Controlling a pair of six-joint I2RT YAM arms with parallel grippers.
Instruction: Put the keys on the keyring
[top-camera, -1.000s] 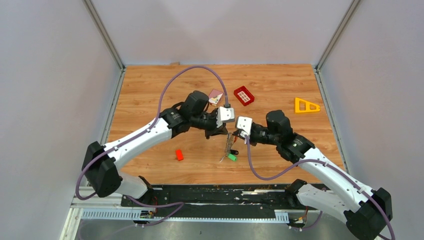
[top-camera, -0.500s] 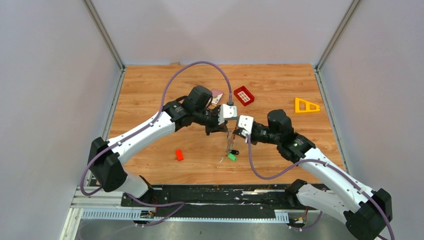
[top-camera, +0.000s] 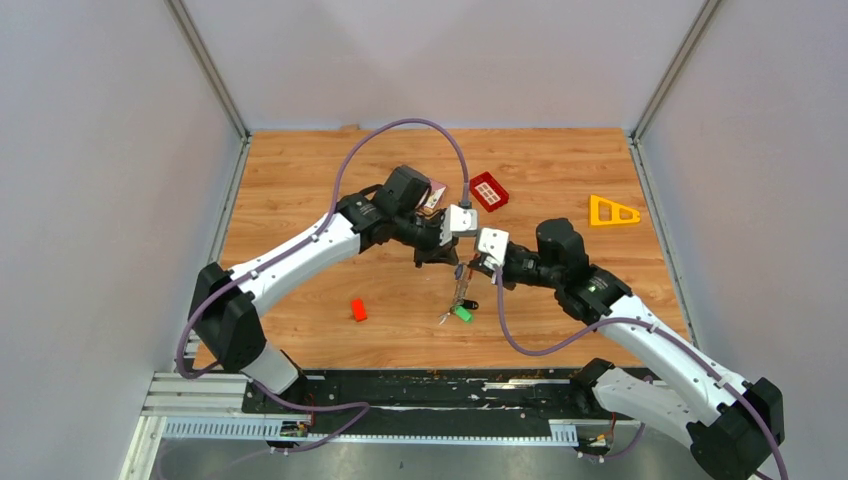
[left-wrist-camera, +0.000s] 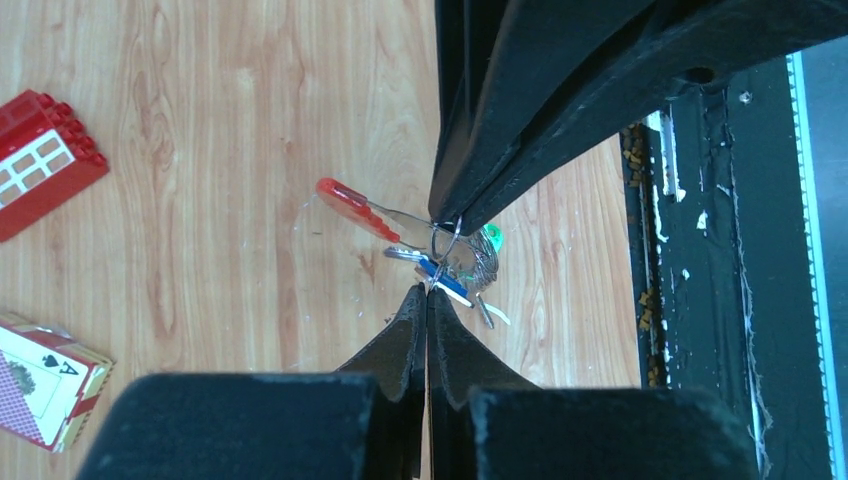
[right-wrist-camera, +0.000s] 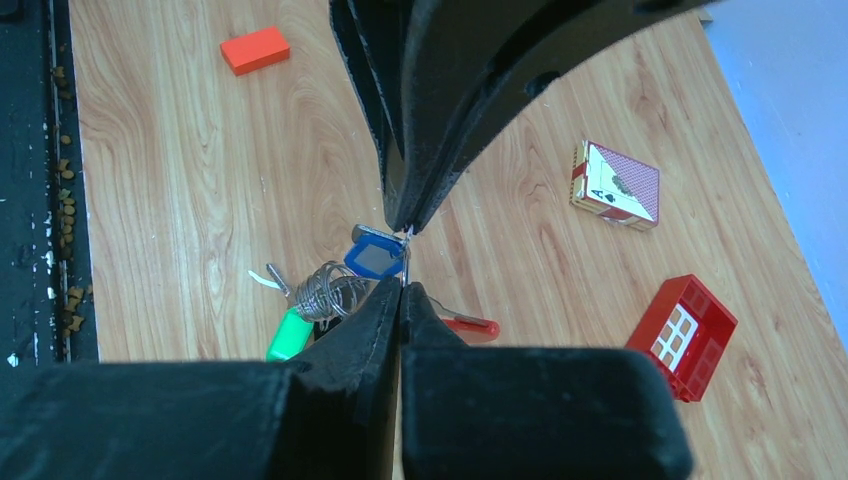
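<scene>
The keyring (left-wrist-camera: 447, 238) is a thin wire ring held above the table, and it is pinched from both sides. My left gripper (left-wrist-camera: 428, 290) is shut on its lower edge. My right gripper (right-wrist-camera: 403, 287) is shut on the opposite edge. A blue key (right-wrist-camera: 375, 253) sits on the ring beside the tips. A silver coil (right-wrist-camera: 330, 288), a green key (right-wrist-camera: 290, 335) and the glossy red piece (right-wrist-camera: 470, 325) hang below. From above, the two grippers meet tip to tip, and the bundle (top-camera: 460, 298) dangles with a black key head (top-camera: 470, 304) at its side.
A red gridded tray (top-camera: 488, 190) and a pack of cards (top-camera: 432, 192) lie behind the grippers. A yellow triangle (top-camera: 613, 211) is at the far right. A small red block (top-camera: 358, 309) lies left of the bundle. The black rail (top-camera: 420, 390) runs along the near edge.
The left arm has swung its elbow and wrist up and to the right. Both grippers stay shut and joined at the ring. The hanging bundle has hardly moved.
</scene>
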